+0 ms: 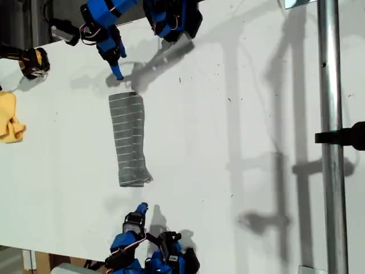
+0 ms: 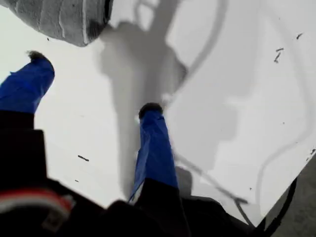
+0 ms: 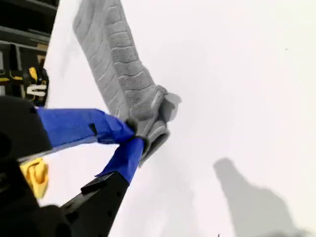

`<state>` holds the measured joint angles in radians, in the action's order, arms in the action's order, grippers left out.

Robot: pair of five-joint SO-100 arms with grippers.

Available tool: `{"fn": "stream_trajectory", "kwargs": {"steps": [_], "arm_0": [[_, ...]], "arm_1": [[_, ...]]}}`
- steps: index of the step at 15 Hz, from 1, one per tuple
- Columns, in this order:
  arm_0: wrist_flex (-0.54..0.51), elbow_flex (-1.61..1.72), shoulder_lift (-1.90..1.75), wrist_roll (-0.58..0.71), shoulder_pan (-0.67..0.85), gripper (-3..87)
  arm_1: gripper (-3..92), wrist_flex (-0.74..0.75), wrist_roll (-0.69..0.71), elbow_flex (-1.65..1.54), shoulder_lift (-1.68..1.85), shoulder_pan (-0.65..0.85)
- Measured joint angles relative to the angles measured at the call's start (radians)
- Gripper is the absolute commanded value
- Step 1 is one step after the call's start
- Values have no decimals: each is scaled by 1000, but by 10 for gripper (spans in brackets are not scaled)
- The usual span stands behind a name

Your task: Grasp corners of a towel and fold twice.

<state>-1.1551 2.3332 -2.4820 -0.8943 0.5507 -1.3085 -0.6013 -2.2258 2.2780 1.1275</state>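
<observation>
On the white table (image 1: pixel 239 131), folded towel (image 1: pixel 129 138), first pincer (image 2: pixel 94 84) wide, empty, second pincer (image 3: pixel 132 134) narrow beside towel end

The towel (image 1: pixel 129 140) is grey with thin white parallel stripes, lying on a plain white table (image 1: pixel 228 148). At nine o'clock in the exterior view sits a plain yellow cloth (image 1: pixel 9 117). Both grippers' fingers (image 2: pixel 155 148) are blue over black bodies.
</observation>
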Motion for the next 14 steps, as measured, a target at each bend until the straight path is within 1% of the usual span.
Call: {"fn": "stream_trajectory", "kwargs": {"steps": [2, 4, 5, 6, 7, 9, 11, 14], "arm_0": [[71, 249, -278, -49, -41, -17], [78, 445, -561, -75, -95, -17], [61, 528, -715, -84, -109, -17], [3, 589, -873, -92, -109, -17], [-9, 637, -943, -97, -126, -17], [25, 727, -977, -112, -166, -16], [31, 753, -986, -117, -184, -16], [31, 762, -986, -117, -183, -16]], "arm_1": [[368, 51, -44, -94, 46, -14], [387, 107, -63, -156, 57, -20], [394, 141, -64, -161, 58, -28], [400, 181, -64, -161, 51, -32], [404, 225, -61, -160, 20, -34], [408, 305, -57, -84, -149, -57], [410, 382, -37, 55, -365, -101], [409, 428, 3, 276, -660, -127]]}}
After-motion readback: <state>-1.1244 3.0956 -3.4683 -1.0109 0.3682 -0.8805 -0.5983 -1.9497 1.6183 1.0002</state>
